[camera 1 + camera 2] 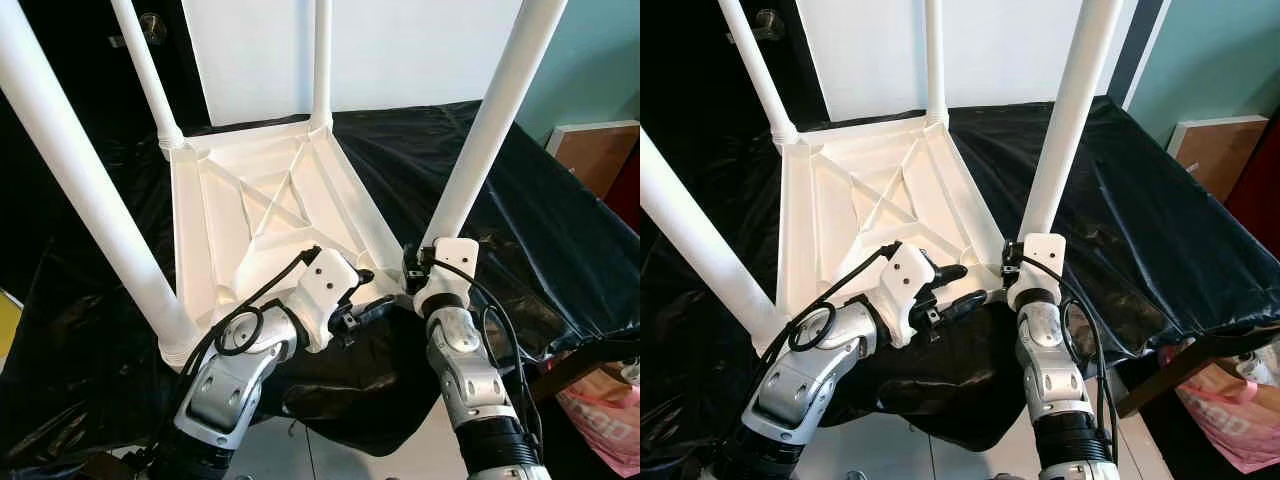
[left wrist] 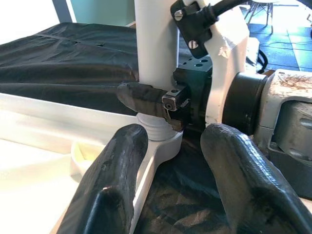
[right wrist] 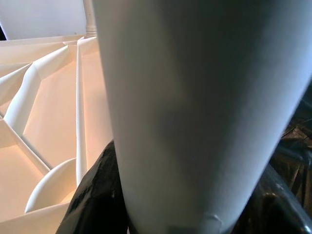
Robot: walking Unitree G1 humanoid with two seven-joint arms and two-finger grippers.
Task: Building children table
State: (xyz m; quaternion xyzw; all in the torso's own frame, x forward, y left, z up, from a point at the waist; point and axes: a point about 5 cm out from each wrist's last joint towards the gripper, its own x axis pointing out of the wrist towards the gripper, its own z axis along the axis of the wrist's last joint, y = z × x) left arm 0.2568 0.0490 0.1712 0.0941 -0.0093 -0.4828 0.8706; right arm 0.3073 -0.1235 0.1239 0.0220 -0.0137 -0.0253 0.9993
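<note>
White children table (image 1: 270, 215) sits upside down on the worktop (image 1: 560, 230), which is draped in black plastic sheet (image 1: 1160, 230). Ribbed underside faces up. Four white legs stand up from the corners: near-left leg (image 1: 90, 200), far-left leg (image 1: 145, 75), far-right leg (image 1: 322, 60), near-right leg (image 1: 490, 130).

Right gripper (image 2: 165, 105) is at the base of the near-right leg, just above the corner socket. Its black fingers (image 2: 141, 97) are clamped around the tube, one each side; right wrist view shows the leg close up between the two dark fingers (image 3: 95, 200). Right arm (image 1: 465, 370) comes up from below the worktop edge, wrist close against the leg.

Left gripper (image 2: 168, 161) is just beside that same corner, on the table's near edge. Its fingers are spread apart and hold nothing; one finger (image 2: 114, 170) sits over the white frame rim, the other (image 2: 243, 175) over the black sheet, pointed at the leg base and the right gripper. Left arm (image 1: 235, 370) reaches in from lower left, black cable looped over the wrist.

Pink bag (image 1: 605, 420) is on the floor, lower right. Brown panel (image 1: 595, 150) leans by the teal wall.
</note>
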